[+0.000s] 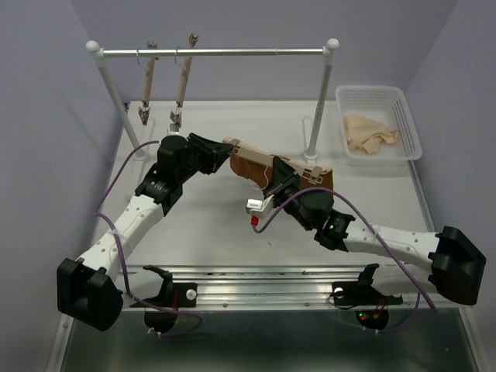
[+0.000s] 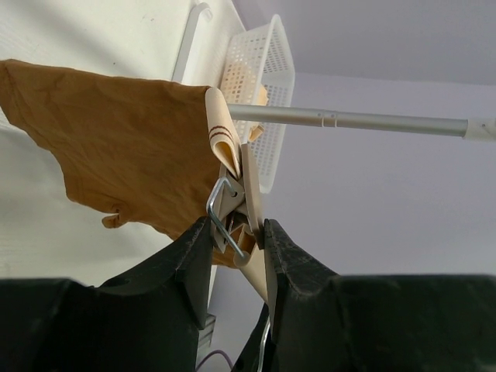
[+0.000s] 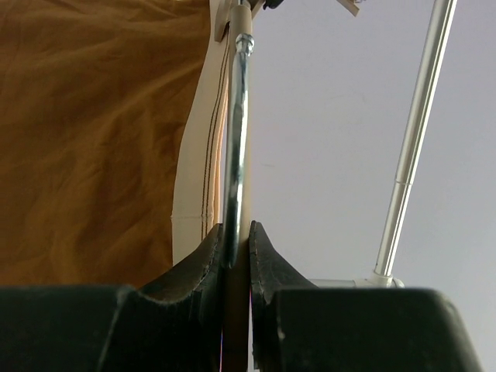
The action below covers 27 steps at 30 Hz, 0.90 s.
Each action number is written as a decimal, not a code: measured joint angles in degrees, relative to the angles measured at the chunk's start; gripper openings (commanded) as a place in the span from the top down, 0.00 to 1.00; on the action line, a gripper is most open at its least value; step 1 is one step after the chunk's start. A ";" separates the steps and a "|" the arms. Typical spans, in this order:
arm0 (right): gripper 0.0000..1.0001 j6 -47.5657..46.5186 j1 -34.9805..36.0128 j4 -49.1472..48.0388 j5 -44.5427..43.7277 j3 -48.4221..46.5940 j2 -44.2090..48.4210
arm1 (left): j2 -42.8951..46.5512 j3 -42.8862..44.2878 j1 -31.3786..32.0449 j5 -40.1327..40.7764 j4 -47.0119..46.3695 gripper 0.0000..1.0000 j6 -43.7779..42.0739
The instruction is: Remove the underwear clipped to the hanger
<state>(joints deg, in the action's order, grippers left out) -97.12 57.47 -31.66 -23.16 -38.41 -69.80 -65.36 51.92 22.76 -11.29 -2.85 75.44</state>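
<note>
underwear (image 1: 249,167) is light, floppy cloth, hanging off the hanger (image 1: 236,145) over the middle of the bench (image 1: 209,232). it won't fight back, but my guess is it only slides free once the end clip (image 2: 230,203) is squeezed, so go for the clip, not the cloth. both arms reach inward, elbows out. right tool (image 3: 236,236) is clamped tight on the hanger's bar and wire, left tool (image 2: 236,232) is pinching that clip from both sides
</note>
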 measured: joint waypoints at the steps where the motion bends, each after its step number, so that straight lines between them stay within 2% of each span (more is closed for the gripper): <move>1: 0.99 0.17 0.00 0.00 0.02 0.00 0.00 | 0.26 -0.02 0.00 0.07 0.17 1.00 0.00; 5: 0.99 3.10 0.00 1.14 0.98 -0.44 0.00 | 1.29 0.31 0.00 0.83 2.71 1.00 -0.09; 11: 0.99 8.35 0.00 4.07 5.16 -1.40 0.44 | 1.29 8.50 -0.28 2.89 17.57 1.00 -2.40; 15: 0.99 8.46 0.00 2.80 6.32 -1.40 -0.15 | 0.94 10.95 -0.46 3.13 22.38 1.00 -3.50; 16: 0.99 8.57 0.11 2.58 6.60 -1.38 -0.72 | 0.57 10.95 -0.66 2.80 22.62 0.95 -3.61; 18: 0.99 8.72 0.42 2.62 6.71 -1.31 -1.44 | -0.90 11.19 -1.07 1.99 23.30 0.92 -3.78; 21: 0.99 8.87 0.66 3.21 5.62 -1.05 -1.95 | -4.42 12.68 -1.25 0.74 24.26 0.79 -4.20; 22: 0.99 8.90 0.66 3.56 5.11 -0.94 -1.95 | -5.03 12.92 -1.25 0.48 24.30 0.74 -4.28; 23: 0.99 8.94 0.66 3.76 4.92 -0.94 -1.92 | -5.53 13.09 -1.25 0.20 24.33 0.62 -4.37; 27: 0.99 9.05 0.68 3.78 4.94 -0.94 -1.92 | -5.42 13.09 -1.25 0.15 24.33 0.44 -4.55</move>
<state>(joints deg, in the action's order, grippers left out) -88.07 58.15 -27.88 -18.22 -39.35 -71.72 -70.78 65.01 21.52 -11.14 21.47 70.89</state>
